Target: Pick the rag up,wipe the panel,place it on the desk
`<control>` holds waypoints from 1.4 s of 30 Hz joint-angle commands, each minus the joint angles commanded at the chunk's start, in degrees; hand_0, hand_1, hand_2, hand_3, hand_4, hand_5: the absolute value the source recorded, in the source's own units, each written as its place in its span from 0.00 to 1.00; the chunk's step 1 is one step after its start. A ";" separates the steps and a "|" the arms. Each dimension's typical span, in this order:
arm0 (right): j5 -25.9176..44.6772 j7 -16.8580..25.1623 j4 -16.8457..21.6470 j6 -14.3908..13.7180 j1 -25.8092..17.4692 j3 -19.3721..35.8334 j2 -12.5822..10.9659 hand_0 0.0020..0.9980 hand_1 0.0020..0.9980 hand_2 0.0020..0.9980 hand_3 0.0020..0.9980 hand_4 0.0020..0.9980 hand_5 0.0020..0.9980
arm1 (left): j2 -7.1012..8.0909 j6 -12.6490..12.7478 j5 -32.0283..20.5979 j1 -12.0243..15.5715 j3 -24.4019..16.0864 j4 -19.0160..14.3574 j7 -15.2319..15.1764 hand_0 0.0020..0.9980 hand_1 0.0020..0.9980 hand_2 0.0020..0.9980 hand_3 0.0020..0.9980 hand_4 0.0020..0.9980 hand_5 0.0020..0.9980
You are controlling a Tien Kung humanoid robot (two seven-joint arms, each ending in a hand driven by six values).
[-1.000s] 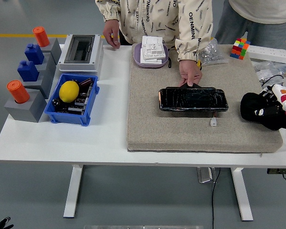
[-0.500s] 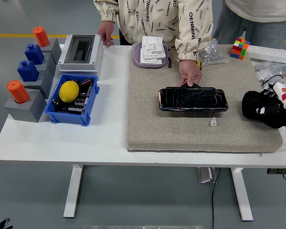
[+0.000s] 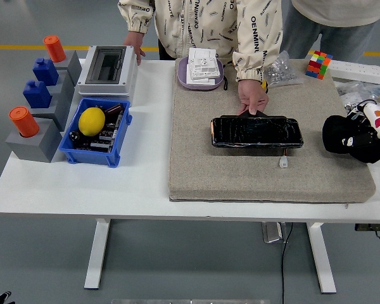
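— Has the right hand [image 3: 358,139] got the rag [image 3: 339,134]?

— Looks so to me. The fingers are curled around a dark bundle at the right end of the grey mat [image 3: 240,171], with black cloth bulging out on the side towards the panel [image 3: 256,132]. Hand and cloth are both black, so I can't tell how firm the hold is.

— And the panel?

— Well apart from the fingers, off to their left, lying flat and glossy. A person's hand [image 3: 252,96] presses its far edge, steadying it.

— So what makes the wipe go well?

— I'd carry the rag across with cloth under the fingertips, land on the near end, and stroke lengthwise, keeping clear of that steadying hand and the small white connector [image 3: 283,163] just beside the panel.
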 joint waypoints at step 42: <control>0.47 -2.08 3.20 1.73 6.37 -10.57 0.02 0.31 0.42 0.46 0.44 0.94 0.06 | 0.45 -0.17 0.41 0.43 -0.47 0.00 -0.23 0.73 0.72 0.77 0.63 0.69 0.58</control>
